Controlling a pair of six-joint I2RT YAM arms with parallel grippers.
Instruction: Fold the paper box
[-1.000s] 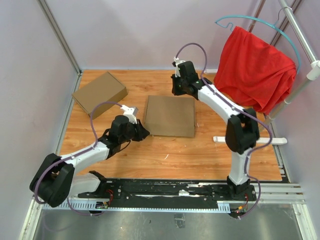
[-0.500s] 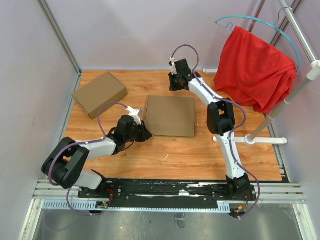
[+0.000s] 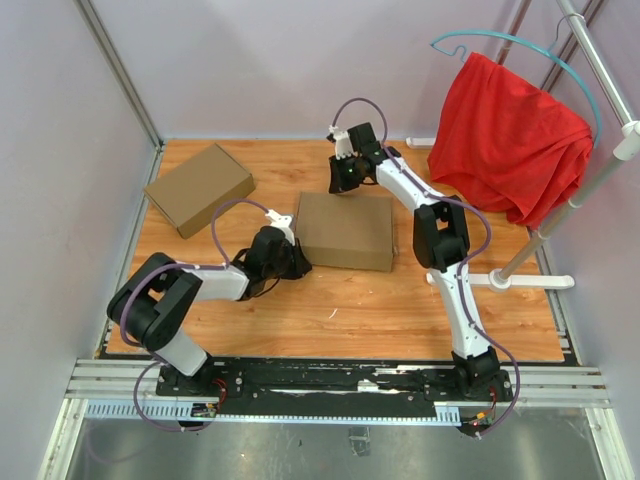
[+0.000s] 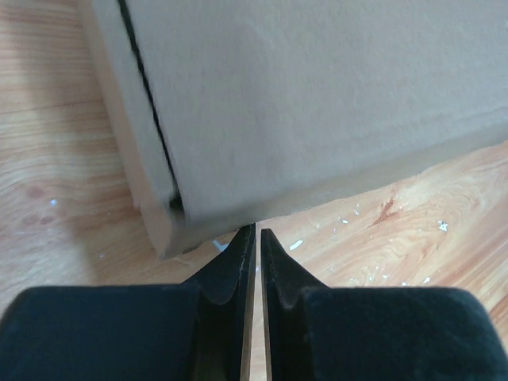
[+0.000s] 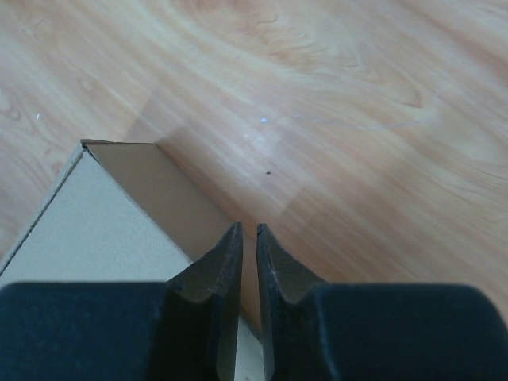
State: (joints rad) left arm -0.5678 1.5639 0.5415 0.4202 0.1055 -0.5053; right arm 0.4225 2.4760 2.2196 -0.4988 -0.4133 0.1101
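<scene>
The paper box (image 3: 345,232) lies closed and flat in the middle of the wooden table. My left gripper (image 3: 300,262) is shut and empty, with its tips at the box's near left corner. In the left wrist view the fingertips (image 4: 254,232) touch the lower edge of the box (image 4: 317,103). My right gripper (image 3: 343,186) is shut and empty at the box's far left edge. In the right wrist view its tips (image 5: 248,230) hover over the box's back wall (image 5: 151,190), next to the corner.
A second closed brown box (image 3: 198,188) lies at the far left of the table. A red cloth (image 3: 510,140) hangs on a hanger from a metal rack at the right. The rack's white foot (image 3: 520,281) rests on the table's right side.
My left gripper has slid right up against the box's near left corner. My right gripper has moved left and nearer, down to the box's far edge.
</scene>
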